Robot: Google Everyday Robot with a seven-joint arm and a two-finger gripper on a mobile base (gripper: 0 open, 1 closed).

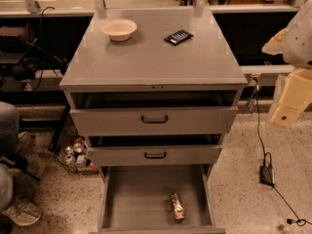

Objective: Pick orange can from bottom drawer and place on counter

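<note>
The orange can lies on its side on the floor of the open bottom drawer, right of the middle and near the front. The counter is the flat grey top of the cabinet above. My gripper is at the right edge of the view, a cream-coloured part beside the cabinet at the height of the top drawer. It is far above and to the right of the can and holds nothing that I can see.
A cream bowl and a black packet sit at the back of the counter. The two upper drawers are slightly pulled out. Red-and-silver cans cluster on the floor at left. A cable and box lie on the floor at right. A person's shoe is at the lower left.
</note>
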